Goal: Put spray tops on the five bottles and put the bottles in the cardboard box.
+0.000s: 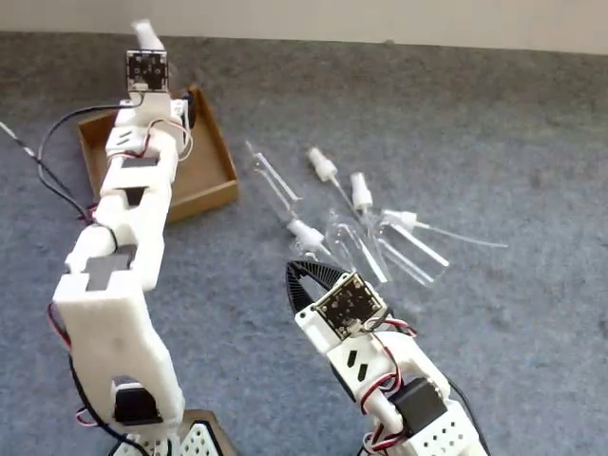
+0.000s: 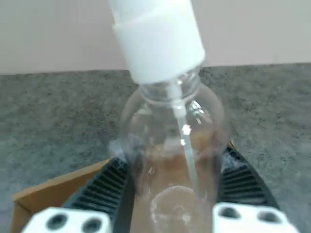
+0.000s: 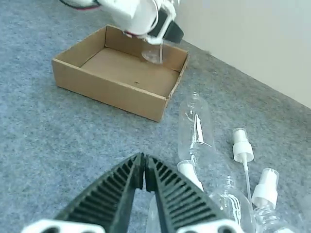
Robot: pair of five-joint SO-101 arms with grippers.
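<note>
Your left pincer (image 2: 175,179) is clamped on a clear bottle (image 2: 170,131) that already wears its spray top (image 2: 155,39), held over the cardboard box (image 1: 217,185). No bottle lies in the box yet, so the first of five looks close to delivery. Your right pincer (image 3: 145,177) is closed on nothing, near the other bottles (image 1: 356,242) and loose spray tops (image 1: 323,166) on the tabletop (image 1: 494,123), which by my judgement still need capping and boxing.

Grey carpet-like tabletop (image 1: 532,142); pale wall (image 1: 380,19) along far edge.
</note>
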